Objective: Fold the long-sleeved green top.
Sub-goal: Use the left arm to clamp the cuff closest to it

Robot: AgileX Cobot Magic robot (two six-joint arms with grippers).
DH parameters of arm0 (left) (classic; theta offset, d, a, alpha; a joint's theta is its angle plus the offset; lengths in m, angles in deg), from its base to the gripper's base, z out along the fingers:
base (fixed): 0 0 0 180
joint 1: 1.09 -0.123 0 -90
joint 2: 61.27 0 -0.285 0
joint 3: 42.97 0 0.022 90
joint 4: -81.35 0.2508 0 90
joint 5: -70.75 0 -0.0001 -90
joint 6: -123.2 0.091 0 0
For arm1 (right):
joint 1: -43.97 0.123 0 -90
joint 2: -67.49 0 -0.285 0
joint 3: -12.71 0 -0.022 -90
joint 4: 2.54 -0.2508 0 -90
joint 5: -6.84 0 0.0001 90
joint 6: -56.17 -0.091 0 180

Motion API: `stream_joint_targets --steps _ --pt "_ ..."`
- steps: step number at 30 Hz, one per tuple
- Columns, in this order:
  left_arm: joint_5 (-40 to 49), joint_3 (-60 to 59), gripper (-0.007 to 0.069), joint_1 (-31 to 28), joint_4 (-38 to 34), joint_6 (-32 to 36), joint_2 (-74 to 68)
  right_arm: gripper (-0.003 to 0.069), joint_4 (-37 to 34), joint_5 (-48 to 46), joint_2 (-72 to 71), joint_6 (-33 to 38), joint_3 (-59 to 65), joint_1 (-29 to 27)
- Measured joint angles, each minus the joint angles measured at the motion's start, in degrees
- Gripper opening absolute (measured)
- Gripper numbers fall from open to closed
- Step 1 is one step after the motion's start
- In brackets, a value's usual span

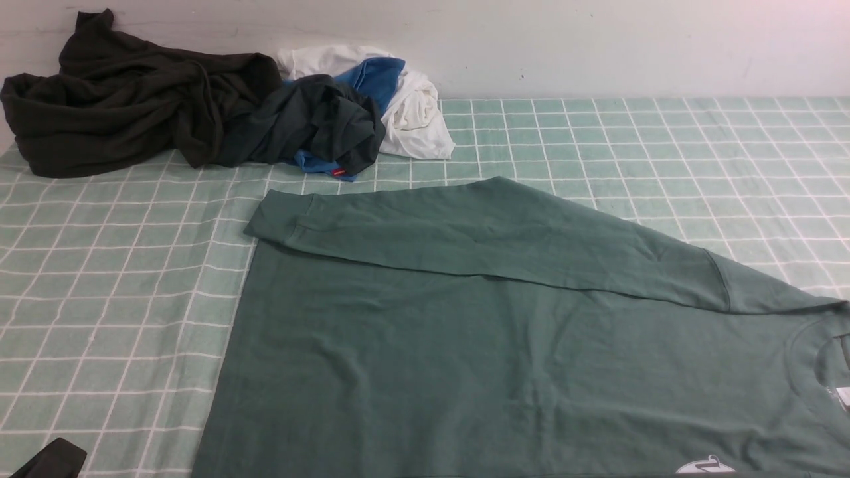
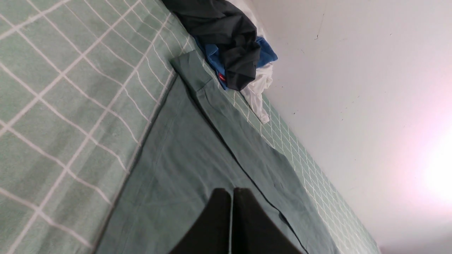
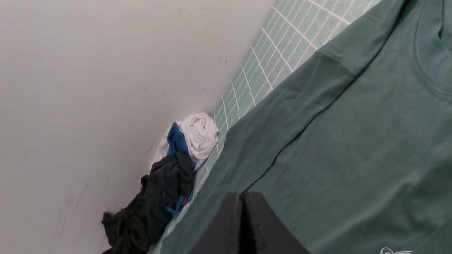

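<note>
sage-green cotton, the green long-sleeved top (image 1: 465,358) lies flat on the pale green gridded cloth (image 1: 99,279). its neck is to the robot's right. one sleeve (image 1: 498,232) is folded slantwise across the body, with its cuff (image 1: 282,222) at the far left corner.

both claws are over the top's body, each near the edge of that folded sleeve. the left gripper (image 2: 232,192) has its jaws pressed together with only a hairline between them and holds nothing. the right gripper (image 3: 242,195) is the same. neither tip touches the fabric.

the wrist views show the jaws. the front view gives just a dark shape (image 1: 50,461) in its lower left corner, the fingers of the left gripper. the front view alone shows the white neck label (image 1: 843,395) and the full spread of the blackish garment (image 1: 133,99), heaped against the wall (image 1: 597,46) with a blue piece (image 1: 375,76) and a white piece (image 1: 415,113). the right wrist view shows the ribbed collar (image 3: 420,70), which the left wrist view does not.
</note>
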Motion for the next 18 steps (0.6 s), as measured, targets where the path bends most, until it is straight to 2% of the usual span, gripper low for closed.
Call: stream_joint_targets --steps 2,5,9,10,11,14,15,16,18 --pt "0.85 1.21 -0.0003 0.0 0.58 2.56 0.0 -0.0014 0.22 0.0 0.0 1.89 0.0 0.0" --pt "6.67 10.44 -0.0003 0.0 4.73 14.1 -1.01 -0.0014 1.42 -1.76 0.06 12.78 -3.78 0.0" --pt "21.06 21.52 -0.0003 0.0 11.54 22.23 -13.89 -0.0014 4.48 -1.8 8.29 24.43 -12.89 0.0" --pt "21.06 22.17 -0.0003 0.0 11.99 22.7 -13.89 -0.0014 4.48 -1.92 8.29 25.74 -13.46 0.0" --pt "27.04 26.94 -0.0003 0.0 15.39 26.12 -21.22 -0.0014 6.17 -3.12 14.41 30.62 -17.67 0.0" --pt "38.71 37.33 -0.0003 0.09 21.81 32.66 -32.98 -0.0014 8.93 -9.47 26.16 40.85 -27.47 0.0" --pt "40.95 39.46 -0.0003 0.19 22.6 33.73 -35.49 -0.0014 9.24 -10.85 27.84 42.23 -28.94 0.0" --pt "45.84 44.39 -0.0003 1.83 25.4 35.62 -42.25 -0.0014 9.94 -18.0 35.1 47.11 -35.29 0.28" --pt "49.37 48.4 0.0004 5.85 26.95 36.46 -48.36 -0.0014 10.01 -26.21 41.99 49.55 -40.89 1.71"
